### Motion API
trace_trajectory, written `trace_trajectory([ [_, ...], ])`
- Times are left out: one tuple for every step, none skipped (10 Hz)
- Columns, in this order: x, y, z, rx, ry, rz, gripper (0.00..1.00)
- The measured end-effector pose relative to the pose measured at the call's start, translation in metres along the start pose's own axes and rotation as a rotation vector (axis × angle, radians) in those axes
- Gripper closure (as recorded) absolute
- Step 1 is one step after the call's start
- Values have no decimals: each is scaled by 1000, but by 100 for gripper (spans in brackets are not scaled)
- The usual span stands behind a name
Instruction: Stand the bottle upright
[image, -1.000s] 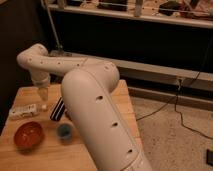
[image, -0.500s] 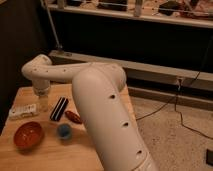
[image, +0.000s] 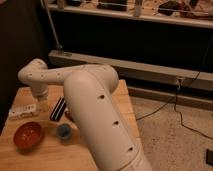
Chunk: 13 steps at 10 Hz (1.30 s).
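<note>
The bottle (image: 22, 111) is whitish with a pale label and lies on its side near the left edge of the wooden table (image: 100, 160). My gripper (image: 44, 103) hangs from the white wrist just right of the bottle's end, low over the table. It points down, open, with nothing in it. My bulky white arm (image: 95, 115) crosses the foreground and hides the table's middle.
A black flat bar with white stripes (image: 57, 109) lies just right of the gripper. In front stand a red bowl (image: 28, 135) and a small blue cup (image: 63, 131). A small red object (image: 67, 115) peeks out beside my arm. Dark shelving stands behind the table.
The gripper has sunk a little toward the table beside the bottle. The arm's big link is in about the same place. The bottle has stayed lying where it was.
</note>
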Motion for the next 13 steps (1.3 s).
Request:
trace_trajectory([
  [1,-1,6,-8,12,3,35],
  [2,0,13,-25,23,12,35],
  [1,0,20,-37,29,19,35],
  [0,0,26,-44,33,26,35],
  [-2,0,34,-52,35,33,35],
  [-4,0,38,-59,35,38,35],
  [-7,-1,43,-67,35,41,35],
  [-10,-2,46,-71,33,36,35],
  [-13,-4,48,-75,33,32,35],
  [-16,-7,50,-76,33,26,40],
  [-18,-9,51,-79,35,19,49],
  [-19,-10,53,-84,38,13,51],
  [-20,-10,54,-92,41,7,51],
])
